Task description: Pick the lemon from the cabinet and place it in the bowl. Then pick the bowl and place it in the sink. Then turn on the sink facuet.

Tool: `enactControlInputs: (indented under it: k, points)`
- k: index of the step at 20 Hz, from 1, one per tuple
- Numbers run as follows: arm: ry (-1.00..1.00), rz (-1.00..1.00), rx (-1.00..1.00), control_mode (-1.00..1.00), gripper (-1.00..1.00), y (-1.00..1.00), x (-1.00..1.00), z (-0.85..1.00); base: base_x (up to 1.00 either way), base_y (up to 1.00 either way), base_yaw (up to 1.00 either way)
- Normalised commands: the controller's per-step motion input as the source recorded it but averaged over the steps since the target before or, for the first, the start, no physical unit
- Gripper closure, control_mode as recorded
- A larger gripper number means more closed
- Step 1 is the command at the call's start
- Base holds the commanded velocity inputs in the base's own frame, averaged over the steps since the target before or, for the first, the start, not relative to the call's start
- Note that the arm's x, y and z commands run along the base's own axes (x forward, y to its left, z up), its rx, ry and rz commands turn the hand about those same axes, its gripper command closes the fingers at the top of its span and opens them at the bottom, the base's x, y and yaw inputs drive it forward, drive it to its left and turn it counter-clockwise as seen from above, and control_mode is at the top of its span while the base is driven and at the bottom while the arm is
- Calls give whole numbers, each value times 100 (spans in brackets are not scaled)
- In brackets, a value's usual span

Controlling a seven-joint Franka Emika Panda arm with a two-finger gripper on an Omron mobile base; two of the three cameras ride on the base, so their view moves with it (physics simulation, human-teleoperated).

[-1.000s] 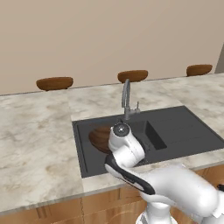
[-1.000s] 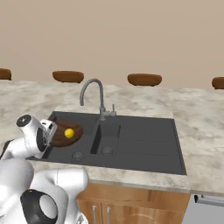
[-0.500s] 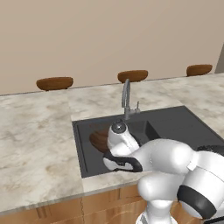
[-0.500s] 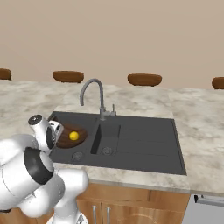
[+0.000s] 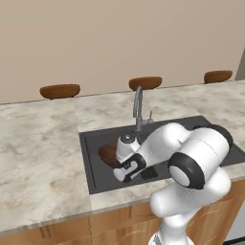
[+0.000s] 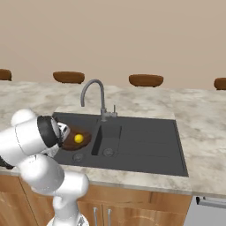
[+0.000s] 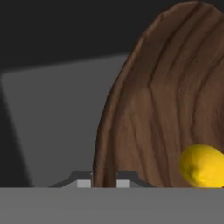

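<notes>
Hand view: bowl (image 7: 162,100) rim between jaws

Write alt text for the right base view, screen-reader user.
A dark brown wooden bowl with a yellow lemon in it sits in the left basin of a dark two-basin sink set in pale marbled stone. The robot's white arm reaches in from the lower left beside the bowl, and a grey gooseneck faucet rises behind the sink.
</notes>
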Motion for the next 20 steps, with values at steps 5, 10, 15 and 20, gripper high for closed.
enactControlInputs:
  k: [5,10,15,20]
  points:
    - [4,0,0,-100,100,0,47,-48,0,0,0]
    - [3,0,1,-100,100,0,34,-35,0,0,0]
    - [3,0,5,-100,100,0,18,-29,0,0,0]
    - [7,0,6,-100,100,1,4,-24,0,0,0]
